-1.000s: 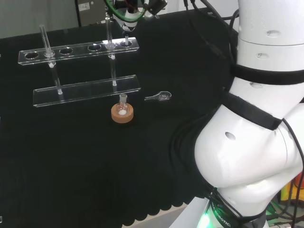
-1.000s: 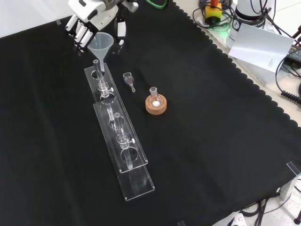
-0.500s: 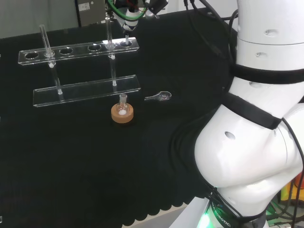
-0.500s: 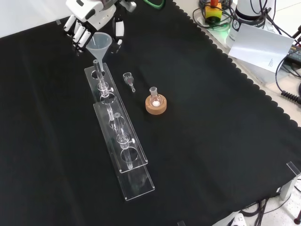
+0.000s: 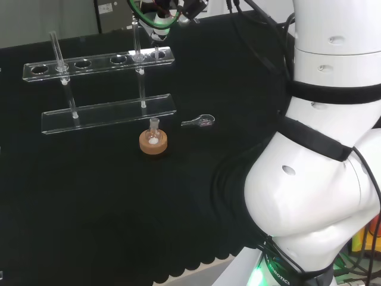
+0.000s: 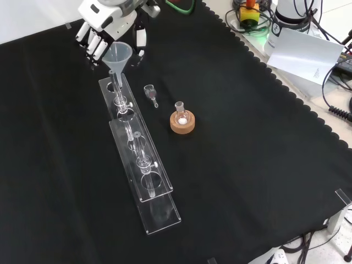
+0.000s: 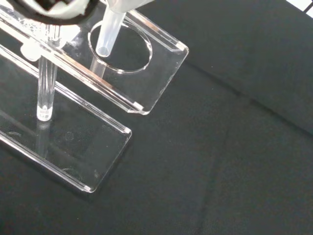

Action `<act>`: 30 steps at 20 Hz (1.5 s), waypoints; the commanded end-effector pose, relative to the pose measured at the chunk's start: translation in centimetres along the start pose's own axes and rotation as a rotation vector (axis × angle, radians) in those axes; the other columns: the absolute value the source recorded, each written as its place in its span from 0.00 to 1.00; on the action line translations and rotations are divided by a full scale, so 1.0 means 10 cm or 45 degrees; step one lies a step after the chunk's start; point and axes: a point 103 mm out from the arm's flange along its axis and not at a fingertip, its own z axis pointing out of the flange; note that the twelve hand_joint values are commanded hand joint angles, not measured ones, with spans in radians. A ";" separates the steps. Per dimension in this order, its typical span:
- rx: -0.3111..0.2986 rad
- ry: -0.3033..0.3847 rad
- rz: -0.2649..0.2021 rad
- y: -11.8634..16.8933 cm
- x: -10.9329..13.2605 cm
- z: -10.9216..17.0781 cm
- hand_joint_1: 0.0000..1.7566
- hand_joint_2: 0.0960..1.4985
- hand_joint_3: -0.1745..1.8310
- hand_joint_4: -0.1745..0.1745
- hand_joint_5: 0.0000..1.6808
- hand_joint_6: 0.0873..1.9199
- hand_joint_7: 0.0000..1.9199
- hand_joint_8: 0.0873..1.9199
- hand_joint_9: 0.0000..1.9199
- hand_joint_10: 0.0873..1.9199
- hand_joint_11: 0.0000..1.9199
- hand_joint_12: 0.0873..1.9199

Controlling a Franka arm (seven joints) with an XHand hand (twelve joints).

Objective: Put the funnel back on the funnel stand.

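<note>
- The funnel [image 6: 117, 55], clear and cone-shaped, hangs in my hand [image 6: 104, 25] over the far end of the funnel stand [image 6: 135, 140], at the top left of the front view.
- In the wrist view, the funnel's stem tip [image 7: 103, 49] sits above the end hole [image 7: 121, 49] of the stand's upper shelf, its mouth just over the ring's edge; whether it has entered the hole I cannot tell.
- My fingers [image 6: 94, 44] curl round the funnel's cone from behind, with my thumb [image 6: 141, 39] on the other side, so I am gripping it.
- Nearest the front camera, the stand's lower plate stretches across the black cloth [image 6: 247, 165], its two clear shelves joined by thin posts.
- Midway along, to the stand's right in the front view, a small flask [image 6: 180, 113] stands upright in a cork ring [image 6: 182, 124].
- Just beyond it, between flask and funnel, a small clear scoop-like piece [image 6: 150, 92] lies flat on the cloth, apart from both.
- In the head view, my hand [image 5: 156, 13] hovers at the top edge, above the stand's right end.
</note>
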 end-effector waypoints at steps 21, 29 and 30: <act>0.130 0.011 0.010 0.14 0.02 0.33 0.44 0.41 0.38 0.40 0.19 0.05 0.04 0.34 0.16 0.34 0.10 0.70; 0.055 0.028 0.053 -0.09 -0.06 0.05 0.40 0.40 0.35 0.41 0.10 0.00 0.00 0.17 0.04 0.37 0.04 0.72; 0.050 0.025 0.063 -0.13 -0.06 -0.01 0.40 0.40 0.35 0.41 0.10 0.00 0.00 0.16 0.04 0.37 0.04 0.72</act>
